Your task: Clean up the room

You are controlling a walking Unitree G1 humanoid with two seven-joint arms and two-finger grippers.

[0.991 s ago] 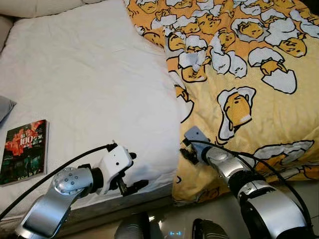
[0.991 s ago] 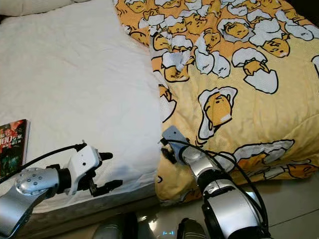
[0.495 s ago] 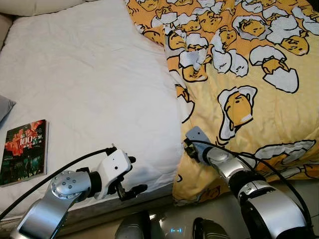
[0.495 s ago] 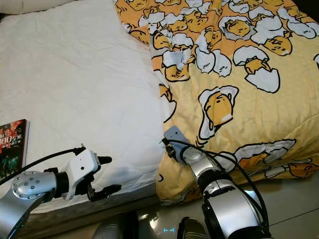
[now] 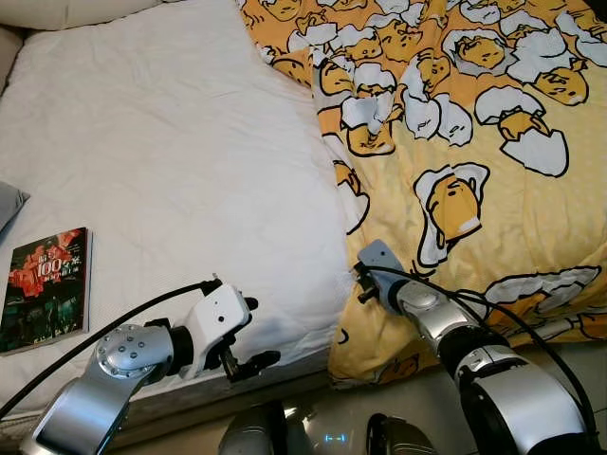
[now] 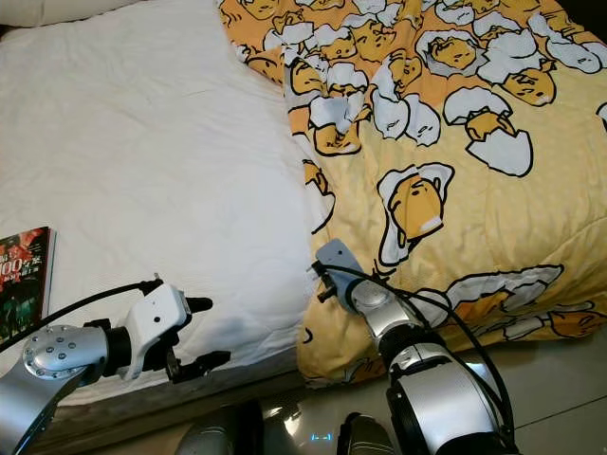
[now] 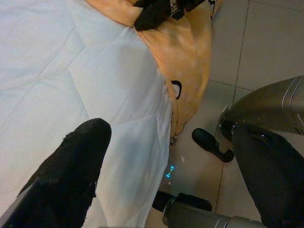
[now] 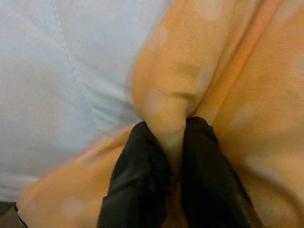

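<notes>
The right gripper (image 8: 164, 175) is pinched tight on a fold at the blanket (image 5: 474, 142) edge, low centre of the frame. The bed (image 5: 171, 171) lies half uncovered, so spreading looks barely begun. The left gripper (image 5: 248, 334) hovers spread and empty lower left; a book (image 5: 47, 287) remains at far left.

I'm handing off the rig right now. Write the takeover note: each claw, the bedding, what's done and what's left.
Right claw: shut on a fold of the yellow egg-print duvet at its edge near the foot of the bed.
Left claw: open, holding nothing, hovering over the near edge of the white mattress cover.
Duvet: bunched over the robot's right half of the bed, the other half uncovered.
Book: lying flat on the mattress cover at far left.
Done: duvet edge gripped.
Left: likely spread the duvet and put away the book.
</notes>
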